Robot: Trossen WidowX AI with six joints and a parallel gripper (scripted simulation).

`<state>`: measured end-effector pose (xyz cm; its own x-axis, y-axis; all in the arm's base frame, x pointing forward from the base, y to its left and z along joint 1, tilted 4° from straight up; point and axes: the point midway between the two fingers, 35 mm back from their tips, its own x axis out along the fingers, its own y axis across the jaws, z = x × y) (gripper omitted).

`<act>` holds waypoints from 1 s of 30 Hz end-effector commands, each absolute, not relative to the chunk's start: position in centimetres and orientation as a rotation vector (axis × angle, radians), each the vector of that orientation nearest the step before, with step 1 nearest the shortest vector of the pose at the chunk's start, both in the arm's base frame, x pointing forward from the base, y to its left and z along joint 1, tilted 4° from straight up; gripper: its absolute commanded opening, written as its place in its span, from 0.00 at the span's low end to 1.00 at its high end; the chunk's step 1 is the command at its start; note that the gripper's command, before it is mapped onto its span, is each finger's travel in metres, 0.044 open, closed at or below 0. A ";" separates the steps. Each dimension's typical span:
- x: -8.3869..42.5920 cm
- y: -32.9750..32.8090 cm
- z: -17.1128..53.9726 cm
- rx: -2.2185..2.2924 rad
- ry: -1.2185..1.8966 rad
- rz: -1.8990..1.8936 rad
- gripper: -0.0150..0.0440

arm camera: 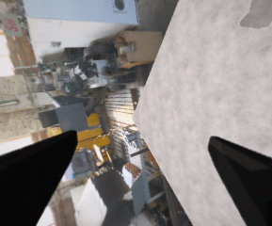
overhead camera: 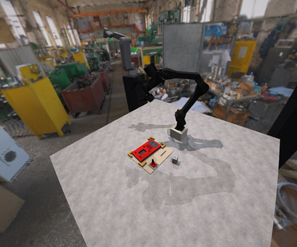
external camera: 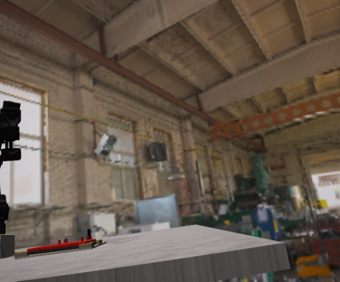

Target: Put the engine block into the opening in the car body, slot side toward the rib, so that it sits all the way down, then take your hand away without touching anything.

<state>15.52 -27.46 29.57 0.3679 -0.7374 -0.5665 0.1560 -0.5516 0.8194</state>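
Observation:
The grey engine block (overhead camera: pixel 174 160) (external camera: pixel 67 238) stands on the table beside the beige board, outside the car body. The red car body (overhead camera: pixel 148 147) (external camera: pixel 55 246) lies flat on the board between yellow corner brackets. Its dark opening (overhead camera: pixel 142 152) looks empty; the rib cannot be made out. My gripper (overhead camera: pixel 135 92) (arm camera: pixel 142 139) is open and empty, raised high above the table, behind the car body in the top view. The wrist view shows both black fingers wide apart and neither the engine block nor the car body.
The beige board (overhead camera: pixel 167 152) has a dark slot and carries a red part with an upright black peg (overhead camera: pixel 152 161) (external camera: pixel 88 232), near the car body's front bracket. My arm's pale base block (overhead camera: pixel 178 134) (external camera: pixel 7 246) stands behind the board. Dark pedestals stand beyond the table (overhead camera: pixel 111 212).

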 end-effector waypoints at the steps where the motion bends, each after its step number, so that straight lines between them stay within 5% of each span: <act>1: 18.5 -25.9 27.2 1.797 -0.341 -1.295 1.00; 17: 27.4 -15.6 20.0 1.741 0.299 -1.185 1.00; 30: 29.8 -4.8 13.9 1.564 0.801 -1.126 1.00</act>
<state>29.92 -7.21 15.49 0.3986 -0.0908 -0.9126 0.8507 -0.3352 0.4049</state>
